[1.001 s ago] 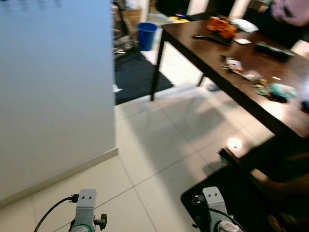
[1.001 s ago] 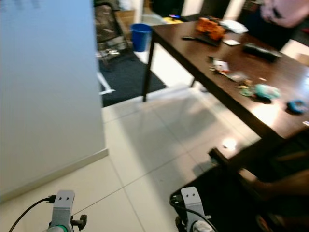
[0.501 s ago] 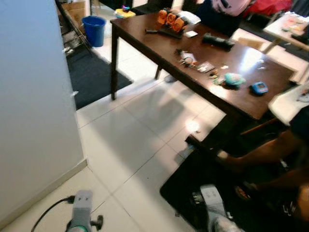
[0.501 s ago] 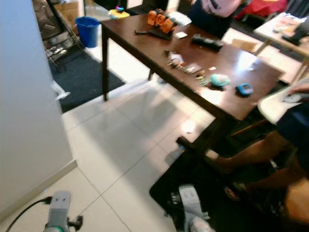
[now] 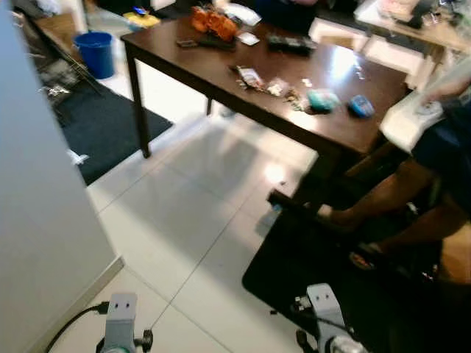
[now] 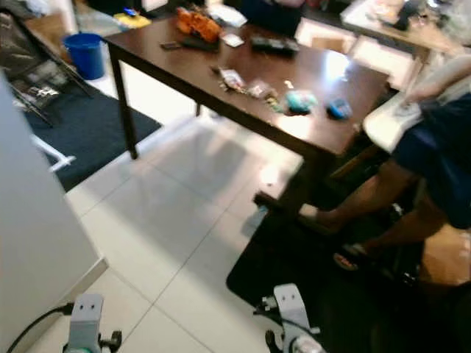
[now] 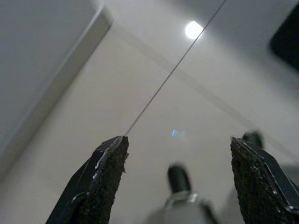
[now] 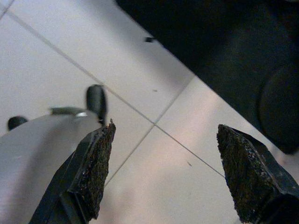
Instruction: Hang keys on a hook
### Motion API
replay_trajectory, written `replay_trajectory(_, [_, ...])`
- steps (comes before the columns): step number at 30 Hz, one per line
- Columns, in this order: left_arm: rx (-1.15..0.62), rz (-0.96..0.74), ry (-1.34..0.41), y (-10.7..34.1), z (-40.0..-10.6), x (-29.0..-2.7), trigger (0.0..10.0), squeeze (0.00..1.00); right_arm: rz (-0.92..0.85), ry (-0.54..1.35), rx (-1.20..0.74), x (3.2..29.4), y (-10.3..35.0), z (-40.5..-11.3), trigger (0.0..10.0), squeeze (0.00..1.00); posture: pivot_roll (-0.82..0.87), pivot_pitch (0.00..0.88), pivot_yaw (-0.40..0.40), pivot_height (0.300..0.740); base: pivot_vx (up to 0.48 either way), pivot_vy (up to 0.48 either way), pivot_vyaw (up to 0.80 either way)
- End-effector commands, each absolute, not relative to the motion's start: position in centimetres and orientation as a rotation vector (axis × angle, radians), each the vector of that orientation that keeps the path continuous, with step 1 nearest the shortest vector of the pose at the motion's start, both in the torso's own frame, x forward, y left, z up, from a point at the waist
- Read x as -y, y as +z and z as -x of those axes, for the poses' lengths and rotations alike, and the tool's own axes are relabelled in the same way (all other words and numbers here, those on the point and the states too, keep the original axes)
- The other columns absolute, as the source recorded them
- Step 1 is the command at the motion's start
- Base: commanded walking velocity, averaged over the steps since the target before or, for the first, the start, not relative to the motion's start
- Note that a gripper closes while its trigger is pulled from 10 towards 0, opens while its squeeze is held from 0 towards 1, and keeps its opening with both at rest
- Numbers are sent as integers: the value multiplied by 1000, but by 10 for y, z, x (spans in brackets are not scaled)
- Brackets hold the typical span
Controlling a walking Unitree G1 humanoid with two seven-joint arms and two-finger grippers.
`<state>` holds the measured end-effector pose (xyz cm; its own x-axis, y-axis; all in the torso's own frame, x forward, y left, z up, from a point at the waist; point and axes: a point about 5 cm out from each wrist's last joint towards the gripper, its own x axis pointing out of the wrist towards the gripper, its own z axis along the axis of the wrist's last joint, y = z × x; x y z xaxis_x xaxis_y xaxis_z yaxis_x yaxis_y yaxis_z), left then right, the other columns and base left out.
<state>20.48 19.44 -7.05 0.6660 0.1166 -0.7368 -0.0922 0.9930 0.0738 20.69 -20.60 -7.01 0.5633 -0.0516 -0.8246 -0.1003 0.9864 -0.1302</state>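
Observation:
A dark wooden table [image 5: 221, 70] stands ahead across the tiled floor. On it lies a row of small items [image 5: 276, 88] that are too blurred for me to pick out keys. Beside them are a teal lump [image 5: 321, 99] and a small blue thing [image 5: 360, 107]. Both my arms hang low, with the left wrist [image 5: 121, 323] and right wrist [image 5: 324, 320] at the picture's bottom edge. My left gripper [image 7: 177, 142] is open over pale floor tiles, holding nothing. My right gripper [image 8: 167, 128] is open too, above the edge of a black mat [image 8: 224, 42].
A white wall [image 5: 37, 220] rises close on my left. A seated person's bare legs [image 5: 383, 213] stretch out at the table's right end, over the black mat [image 5: 294, 257]. An orange object [image 5: 213, 22] and black remote [image 5: 291, 44] lie on the table. A blue bucket [image 5: 96, 51] stands far left.
The camera has swung right: the wall takes up less of the left side, the table sits nearer the middle, and the person's legs have come into view. Both arms hang as before.

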Motion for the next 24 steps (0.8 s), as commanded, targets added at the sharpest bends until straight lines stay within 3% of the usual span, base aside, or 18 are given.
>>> replay_trajectory(1, [-849, -16, 138, -74, -198, -195, 10000, 0, 177, 32, -981, 207, -71, -206, 10000, 0, 28, 10, -14, 740, 0, 0, -738])
replay_trajectory(8, [-837, -27, 156, -72, -201, -199, 10000, 0, 190, 47, -972, 205, -70, -207, 10000, 0, 32, 10, -17, 740, 0, 0, -738])
replay_trajectory(15, [-845, -33, 143, -73, -200, -200, 10000, 0, 215, 68, -966, 204, -69, -209, 10000, 0, 33, 7, -21, 740, 0, 0, 0])
replay_trajectory(24, [-867, -36, 115, -76, -194, -197, 10000, 0, 227, 138, -939, 196, -67, -213, 10000, 0, 33, 3, -23, 740, 330, 0, 0])
